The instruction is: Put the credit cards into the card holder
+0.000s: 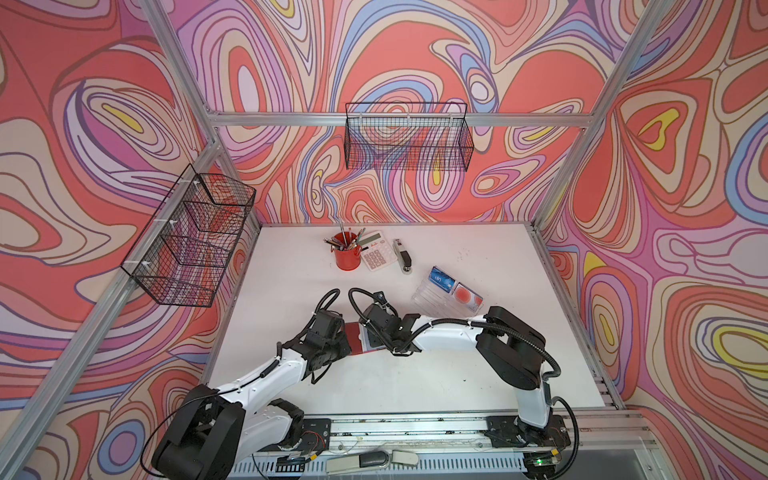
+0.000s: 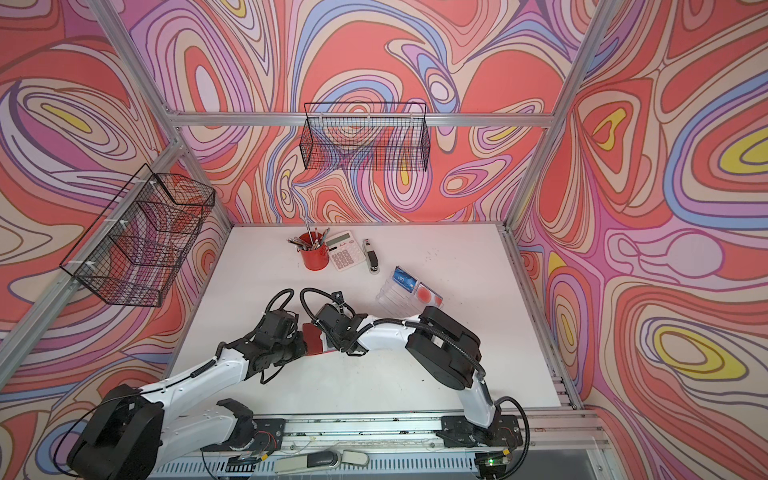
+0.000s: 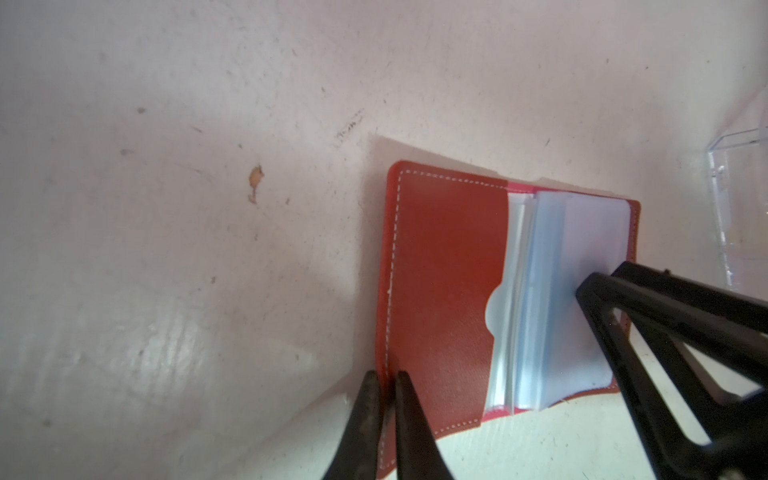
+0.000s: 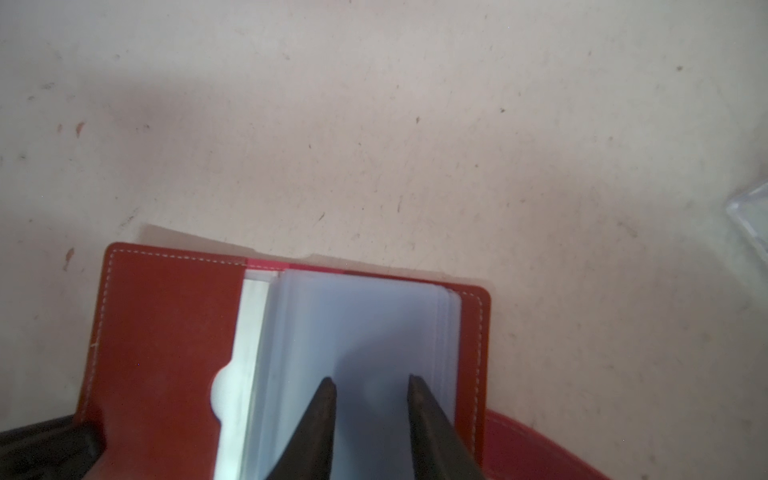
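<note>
Swirl-patterned walls in coral and lilac close round a scuffed white tabletop [image 1: 457, 374], where bare board lies open in front of both arms and along the right side. Two black wire baskets [image 1: 409, 137] hang on the walls above. At the back stand a red metal cup of pencils [image 1: 347, 259], a white desk calculator [image 1: 377, 251] and a grey stapler [image 1: 404, 255].

A clear acrylic compartmented tray [image 1: 432, 305], right of centre, holds the credit cards: a blue card with white print [image 1: 441, 277] and a pale card with a red-orange circle [image 1: 466, 296], side by side and well apart from both grippers.

Left of it, a small red stitched leather-look card holder [image 3: 449, 291] lies spread open and flat on the board between the two wrists. The left gripper [image 3: 384, 376] is pinched narrow on the stitched outer edge of the red cover. The right gripper [image 4: 370, 380] has its jaws partly apart, gripping nothing, with its tips over the stack of clear plastic sleeves [image 4: 365, 324]. Whether they press on the top sleeve cannot be told.
</note>
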`<move>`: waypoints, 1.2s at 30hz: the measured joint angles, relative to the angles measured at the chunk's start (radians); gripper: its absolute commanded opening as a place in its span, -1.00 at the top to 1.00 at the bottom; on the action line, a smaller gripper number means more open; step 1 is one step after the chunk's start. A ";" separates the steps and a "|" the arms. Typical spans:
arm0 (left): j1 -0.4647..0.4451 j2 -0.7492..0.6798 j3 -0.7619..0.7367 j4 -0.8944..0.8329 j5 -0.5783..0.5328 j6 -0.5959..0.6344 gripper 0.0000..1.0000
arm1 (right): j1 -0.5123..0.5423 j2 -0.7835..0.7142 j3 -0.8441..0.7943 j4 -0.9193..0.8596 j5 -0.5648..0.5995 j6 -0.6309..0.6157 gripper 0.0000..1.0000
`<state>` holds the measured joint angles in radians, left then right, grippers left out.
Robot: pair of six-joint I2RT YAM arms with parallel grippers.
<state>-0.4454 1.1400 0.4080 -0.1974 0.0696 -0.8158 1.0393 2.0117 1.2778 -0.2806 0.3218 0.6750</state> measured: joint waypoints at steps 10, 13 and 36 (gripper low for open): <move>0.000 -0.007 0.000 0.000 -0.001 0.000 0.77 | -0.018 0.000 0.000 -0.002 0.018 0.012 0.36; 0.000 -0.007 0.000 0.000 -0.001 0.000 0.77 | -0.019 0.000 0.000 -0.003 0.018 0.012 0.36; 0.000 -0.007 0.000 -0.001 -0.002 0.000 0.78 | -0.019 0.000 -0.005 0.047 -0.079 -0.001 0.25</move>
<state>-0.4454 1.1328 0.4080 -0.1982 0.0681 -0.8154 1.0199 2.0121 1.2728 -0.2337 0.2432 0.6743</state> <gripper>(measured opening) 0.111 0.361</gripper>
